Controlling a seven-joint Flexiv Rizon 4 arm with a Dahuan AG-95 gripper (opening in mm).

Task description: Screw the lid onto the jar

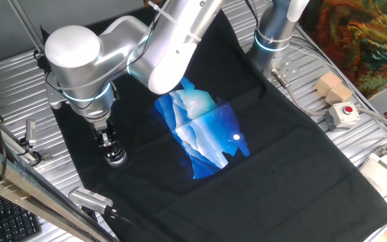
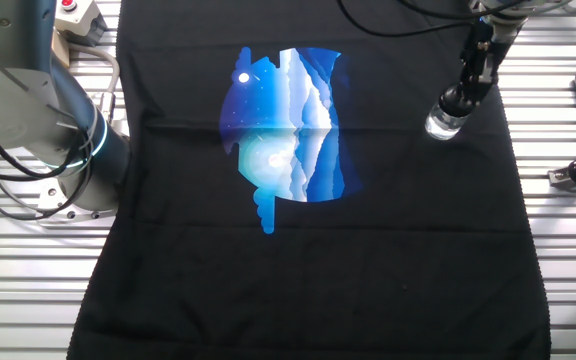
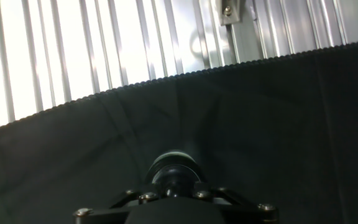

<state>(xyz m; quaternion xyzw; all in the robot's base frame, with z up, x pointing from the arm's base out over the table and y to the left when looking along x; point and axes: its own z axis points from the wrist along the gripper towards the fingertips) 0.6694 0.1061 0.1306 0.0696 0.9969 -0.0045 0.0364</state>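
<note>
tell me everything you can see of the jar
The jar is a small squat round one of clear glass with a silvery shine. It is held upright above the black cloth, near the cloth's edge and well away from the blue print. The gripper is right on top of it, at a dark cap that looks like the lid. In the hand view only a dark round top shows between the fingers. Whether the lid is fully screwed down cannot be told.

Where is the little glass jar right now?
The jar is held above the black cloth near its right edge in the other fixed view, right under the gripper, away from the blue picture.
</note>
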